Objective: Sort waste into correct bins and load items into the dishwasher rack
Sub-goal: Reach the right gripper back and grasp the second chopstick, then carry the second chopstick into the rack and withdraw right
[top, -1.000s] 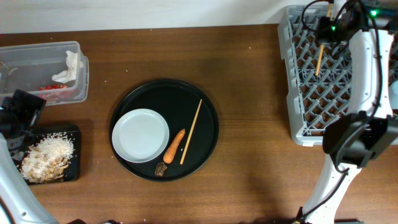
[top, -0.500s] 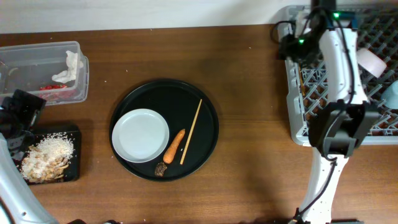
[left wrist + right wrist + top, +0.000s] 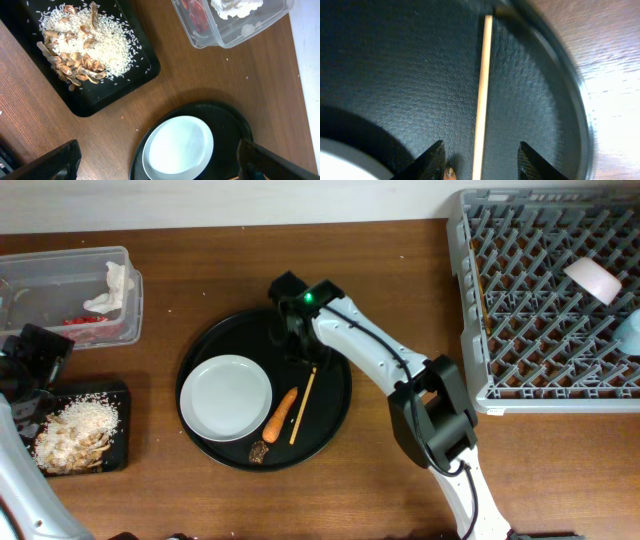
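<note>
The right tool (image 3: 480, 149) hangs low over the far part of the round black tray (image 3: 215, 340), its jaws parted with a gap on each side of the wooden chopstick (image 3: 482, 75) that lies flat on the tray between them; it grips nothing. Just left of the chopstick lies the orange carrot (image 3: 280, 414), with the small dark scrap (image 3: 258, 451) at its near end. The white plate (image 3: 226, 397) sits on the tray's left half.

The left tool (image 3: 157, 143) is wide open and empty, above the table (image 3: 400, 270) at the left. The black rectangular tray (image 3: 122, 395) near it holds rice and beige scraps (image 3: 80, 50). Beyond it, the clear tub (image 3: 40, 275) holds crumpled tissue (image 3: 115, 285) and a red wrapper (image 3: 80, 321).

At the far right stands the grey dishwasher rack (image 3: 520, 310), with the white bowl (image 3: 592, 277) and light-blue cup (image 3: 630, 330) in it.
</note>
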Robot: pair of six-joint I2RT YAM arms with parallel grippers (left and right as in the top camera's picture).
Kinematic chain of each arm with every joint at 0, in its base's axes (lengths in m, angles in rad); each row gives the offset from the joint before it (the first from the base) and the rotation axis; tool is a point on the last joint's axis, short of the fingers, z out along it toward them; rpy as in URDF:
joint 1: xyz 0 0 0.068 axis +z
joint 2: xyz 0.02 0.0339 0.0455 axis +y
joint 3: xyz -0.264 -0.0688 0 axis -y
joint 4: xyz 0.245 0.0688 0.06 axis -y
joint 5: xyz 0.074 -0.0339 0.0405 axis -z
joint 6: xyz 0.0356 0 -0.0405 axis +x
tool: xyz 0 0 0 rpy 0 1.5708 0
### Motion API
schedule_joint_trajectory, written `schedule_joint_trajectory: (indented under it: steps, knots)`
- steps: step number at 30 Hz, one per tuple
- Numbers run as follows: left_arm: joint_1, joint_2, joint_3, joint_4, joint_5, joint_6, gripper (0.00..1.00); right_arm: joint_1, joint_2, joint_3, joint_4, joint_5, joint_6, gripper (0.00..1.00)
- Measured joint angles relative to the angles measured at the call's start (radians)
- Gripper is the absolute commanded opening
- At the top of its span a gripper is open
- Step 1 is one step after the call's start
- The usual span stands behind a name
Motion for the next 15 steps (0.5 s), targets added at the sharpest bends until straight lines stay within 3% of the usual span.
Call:
schedule_joint_trajectory:
  steps: [4,7,9,12,15]
  knots:
    - [0.000,0.000,0.000,0.000,0.000,0.000,0.99,0.034,0.000,-0.073,0.066,0.010,0.078,0.44]
    - [0.000,0.000,0.000,0.000,0.000,0.000,0.99,0.047,0.000,-0.129,0.095,0.012,0.091,0.38]
    - [0.000,0.000,0.000,0.000,0.001,0.000,0.99,0.047,-0.009,-0.146,0.105,0.015,0.091,0.29]
    - [0.000,0.000,0.000,0.000,0.001,0.000,0.99,0.047,-0.013,-0.155,0.101,0.022,0.084,0.04]
    - [0.000,0.000,0.000,0.000,0.000,0.000,0.99,0.046,-0.016,-0.156,0.097,0.026,0.074,0.04]
